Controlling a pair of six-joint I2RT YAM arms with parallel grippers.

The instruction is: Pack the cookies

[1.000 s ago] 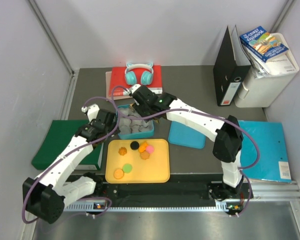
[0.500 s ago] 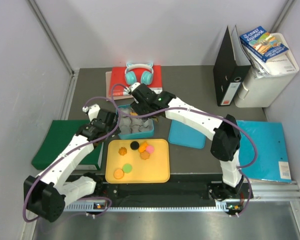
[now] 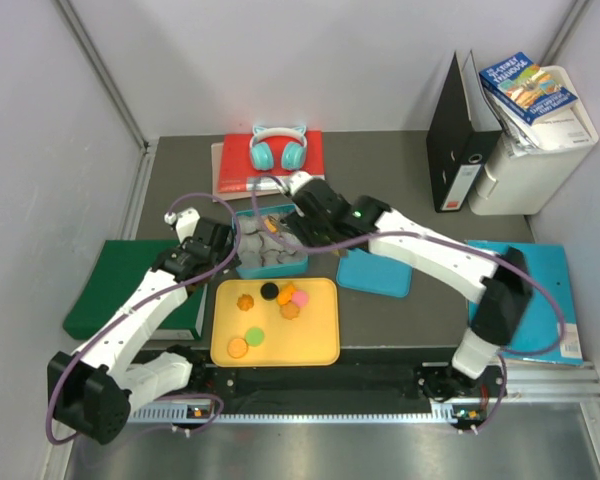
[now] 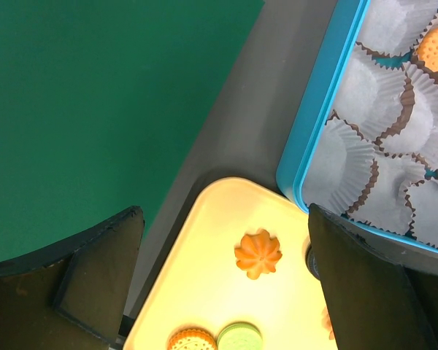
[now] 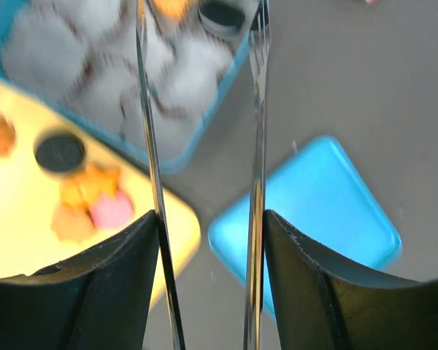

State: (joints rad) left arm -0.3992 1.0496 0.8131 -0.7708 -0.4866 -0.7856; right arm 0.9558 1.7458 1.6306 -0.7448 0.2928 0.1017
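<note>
The right gripper (image 5: 201,44) hangs over the right end of the blue box (image 4: 317,138), its two thin fingers (image 5: 152,182) standing apart with nothing between them. Below it the box is lined with white paper cups (image 4: 350,157), and two toward the far side are filled: one holds an orange cookie (image 4: 434,44), the other what looks like a dark cookie (image 5: 220,13), though it is blurred. Near the box, to its right, the blue lid (image 5: 306,211) lies flat on the table (image 3: 400,170). The left gripper (image 4: 225,219) is spread wide and empty, poised over the far left corner of the yellow tray (image 4: 197,240), close beside the box. The other cookies (image 3: 286,294) lie loose on that tray — a scalloped orange cookie (image 4: 258,253) between the left fingers, a round orange cookie (image 4: 193,339) and a green cookie (image 4: 239,337) nearer the arms, and a black cookie (image 3: 269,291) and a pink cookie (image 3: 300,297) in a cluster by the far edge.
</note>
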